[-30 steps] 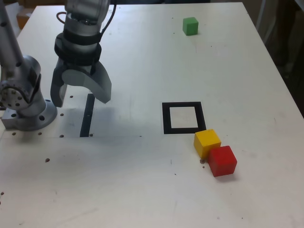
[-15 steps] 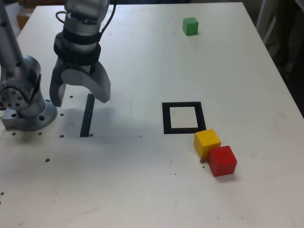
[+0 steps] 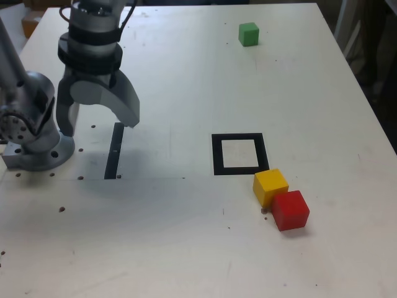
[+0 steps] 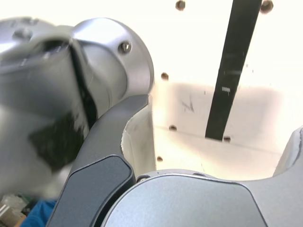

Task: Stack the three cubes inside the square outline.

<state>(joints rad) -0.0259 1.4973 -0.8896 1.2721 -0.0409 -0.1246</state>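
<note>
Jaws stand wide apart and empty on your gripper (image 3: pixel 96 127), which hangs above the counter (image 3: pixel 186 248) at the exterior view's left, over the straight black strip (image 3: pixel 113 151) and just beside the arm's own base (image 3: pixel 34 143). Nothing is stacked yet, so your step is to reach for a first cube.

Working across to the exterior view's right: the outline (image 3: pixel 239 153) sits mid-counter with its pale centre bare. Touching its near right corner is the yellow cube (image 3: pixel 270 187), and the red cube (image 3: pixel 290 210) presses against the yellow one's near right side. The green cube (image 3: pixel 249 33) lies alone, well apart near the far edge.

You would likely do best with green first, since it has free space all round. If you choose yellow, turn the jaws so they close on its free faces, or red may be dragged along. Come down straight and centred.
</note>
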